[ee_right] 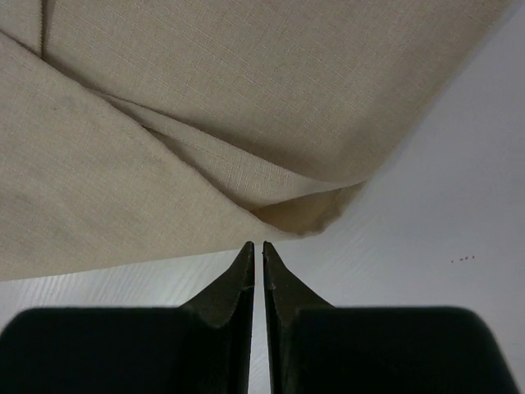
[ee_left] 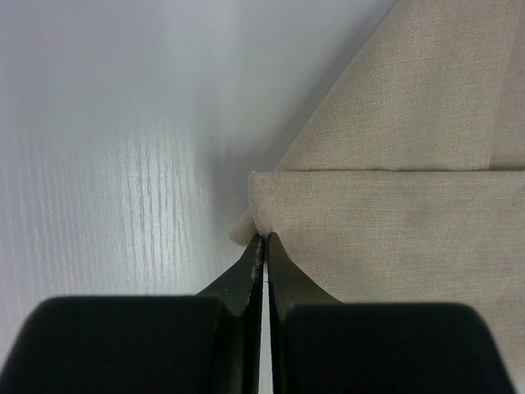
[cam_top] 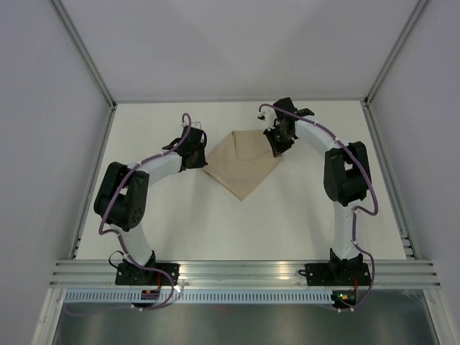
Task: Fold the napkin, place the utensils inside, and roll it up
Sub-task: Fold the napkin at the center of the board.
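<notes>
The beige napkin (cam_top: 243,164) lies folded on the white table, one corner pointing toward the arms. My left gripper (cam_top: 203,153) is at its left corner. In the left wrist view the black jaws (ee_left: 264,238) are shut on that corner of the napkin (ee_left: 394,222), which bunches at the tips. My right gripper (cam_top: 277,146) is at the napkin's right corner. In the right wrist view its jaws (ee_right: 255,245) are shut and empty, just short of the folded napkin (ee_right: 205,123) edge. No utensils are in view.
The white table (cam_top: 180,215) is walled by grey panels at the left, back and right. An aluminium rail (cam_top: 244,272) with both arm bases runs along the near edge.
</notes>
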Tool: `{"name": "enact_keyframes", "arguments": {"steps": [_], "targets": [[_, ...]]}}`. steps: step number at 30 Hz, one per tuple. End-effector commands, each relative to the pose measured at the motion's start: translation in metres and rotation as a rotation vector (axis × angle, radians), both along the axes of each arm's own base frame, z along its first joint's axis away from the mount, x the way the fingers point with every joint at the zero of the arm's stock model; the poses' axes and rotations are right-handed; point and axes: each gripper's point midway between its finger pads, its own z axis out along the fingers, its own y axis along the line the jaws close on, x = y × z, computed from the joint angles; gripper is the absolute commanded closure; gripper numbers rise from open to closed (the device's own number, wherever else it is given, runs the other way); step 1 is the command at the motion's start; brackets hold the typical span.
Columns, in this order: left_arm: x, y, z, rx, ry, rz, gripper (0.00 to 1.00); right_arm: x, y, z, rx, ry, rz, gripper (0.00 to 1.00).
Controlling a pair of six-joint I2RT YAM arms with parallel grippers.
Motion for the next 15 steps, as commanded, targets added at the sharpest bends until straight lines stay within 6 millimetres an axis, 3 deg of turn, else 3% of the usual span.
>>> {"name": "enact_keyframes", "arguments": {"steps": [1,7,15], "targets": [[0.015,-0.003,0.007,-0.029,-0.034,0.033,0.98,0.012,0.002,-0.011,-0.017,-0.004,-0.026,0.87],[0.011,0.002,-0.001,-0.016,-0.018,0.042,0.98,0.012,-0.007,-0.042,-0.074,0.028,-0.04,0.88],[0.013,0.003,-0.004,-0.02,-0.016,0.041,0.89,0.005,-0.015,-0.05,-0.097,0.037,-0.044,0.88]]}}
